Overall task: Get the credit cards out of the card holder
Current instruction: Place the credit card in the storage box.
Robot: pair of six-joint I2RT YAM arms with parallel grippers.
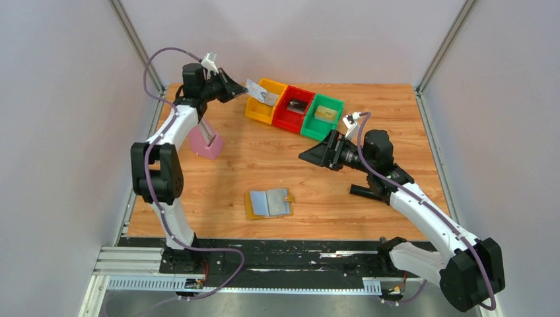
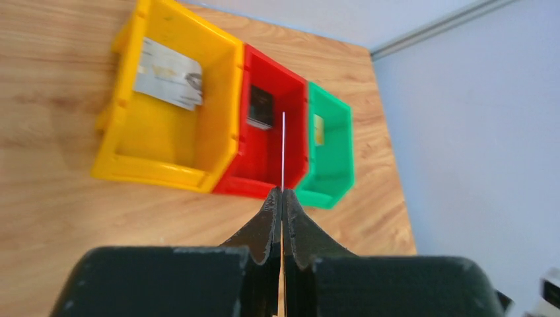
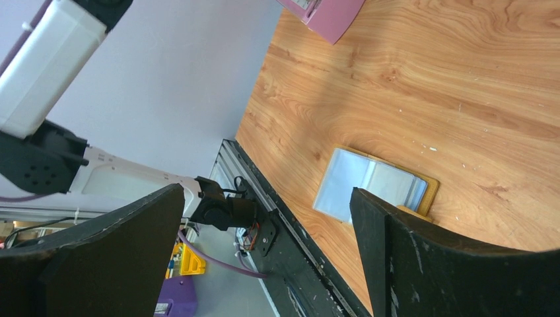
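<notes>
Obs: left tool [image 2: 282, 195] is clamped tight on a thin pale card [image 2: 282, 148]. The card shows edge-on from the wrist, so its face colour cannot be read. The tool hangs high at the left end of three plastic bins at the far side of the wooden surface [image 1: 389, 125], with the card over the yellow bin.

Bins appear to sort by colour:
- yellow bin [image 2: 152, 173] holds a silver-grey card [image 2: 168, 82]
- red bin [image 2: 264, 158] holds a dark grey card [image 2: 261, 109]
- green bin [image 2: 333, 158] holds a golden card [image 2: 318, 129]

Judgement: the held card is poised for a drop; which bin is not settled from here.

The mustard-tan bifold card holder [image 1: 269, 203] lies spread flat, light blue lining up, near the front middle of the surface and well apart from the bins. It is probably laid open so the pockets face up for picking. Whether a card is left inside, cannot tell.

The right tool [image 3: 267, 195] has its jaws spread wide with nothing between them. It hovers above the surface with the holder in its wrist view, likely placed for the next pick.
</notes>
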